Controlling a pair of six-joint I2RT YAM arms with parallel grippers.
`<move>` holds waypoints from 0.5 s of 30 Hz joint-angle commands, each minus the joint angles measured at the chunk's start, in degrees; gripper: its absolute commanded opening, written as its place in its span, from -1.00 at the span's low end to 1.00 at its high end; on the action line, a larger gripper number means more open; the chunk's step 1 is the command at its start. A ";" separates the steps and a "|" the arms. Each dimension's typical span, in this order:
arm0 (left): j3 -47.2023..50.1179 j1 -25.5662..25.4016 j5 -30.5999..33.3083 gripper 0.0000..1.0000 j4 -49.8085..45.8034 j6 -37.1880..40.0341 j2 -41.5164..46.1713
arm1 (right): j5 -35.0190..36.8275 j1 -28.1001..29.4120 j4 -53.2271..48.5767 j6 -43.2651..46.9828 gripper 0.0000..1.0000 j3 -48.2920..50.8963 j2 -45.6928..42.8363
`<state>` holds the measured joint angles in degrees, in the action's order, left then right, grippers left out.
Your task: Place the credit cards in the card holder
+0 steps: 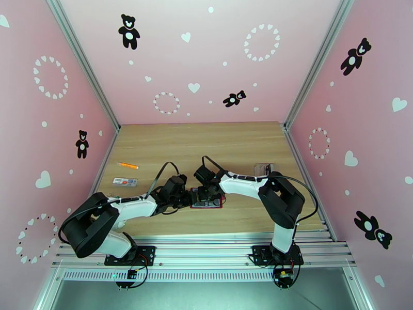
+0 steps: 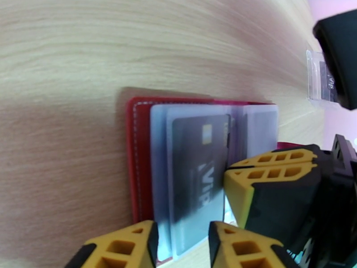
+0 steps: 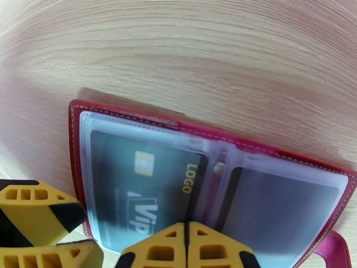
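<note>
Learner: Pink walls printed with bears and hearts, and a pale wooden table [image 1: 206, 145]. Where on it is the work?

Tutor: At the middle of the near half. Both arms reach inward and meet over the card holder [image 1: 207, 199]. It lies open and flat, sleeves up, directly beneath both grippers.

Learner: Which way does it run?

Tutor: Its long axis runs left to right across the table, and its fold points away from the arm bases. In the right wrist view the snap tab [image 3: 332, 251] sticks out at the lower right corner.

Learner: And the grippers?

Tutor: The right gripper [image 3: 187, 235] has its jaws pressed together and holds nothing, with its tips at the fold. The left gripper [image 2: 183, 237] has its jaws partly apart over the near edge of the left sleeve, and no grip can be made out. Neither arm is nearer: the left covers the left half, the right the middle.

Learner: The cards?

Tutor: A dark card [image 3: 147, 184], with chip and "VIP" showing, sits in the left sleeve, its long axis at right angles to the holder's. Its inner long edge lies just beside the closed tips, so a push to seat it would probably run leftward across its long axis. A second dark card [image 3: 281, 206] appears seated in the right sleeve. A clear case [image 1: 264, 168] lies well apart by the right arm, and its contents are too small to tell.
</note>
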<state>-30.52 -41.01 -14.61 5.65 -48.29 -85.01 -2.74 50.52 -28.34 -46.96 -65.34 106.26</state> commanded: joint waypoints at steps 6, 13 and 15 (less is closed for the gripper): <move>-1.55 -0.46 -1.74 -0.30 2.17 -0.48 -1.65 | 0.53 0.28 -0.48 0.20 -0.93 -0.48 2.40; -2.25 -0.78 -1.74 -0.30 1.91 -0.26 -2.01 | 0.55 0.28 -0.53 0.29 -0.93 -0.49 2.46; -2.51 -0.99 -1.76 -0.30 1.90 -0.27 -2.09 | 0.48 0.28 -0.66 0.37 -0.93 -0.52 2.53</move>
<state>-31.31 -41.25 -14.81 6.57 -48.29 -86.28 -2.74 50.52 -28.34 -46.96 -65.36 106.26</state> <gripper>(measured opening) 0.351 0.035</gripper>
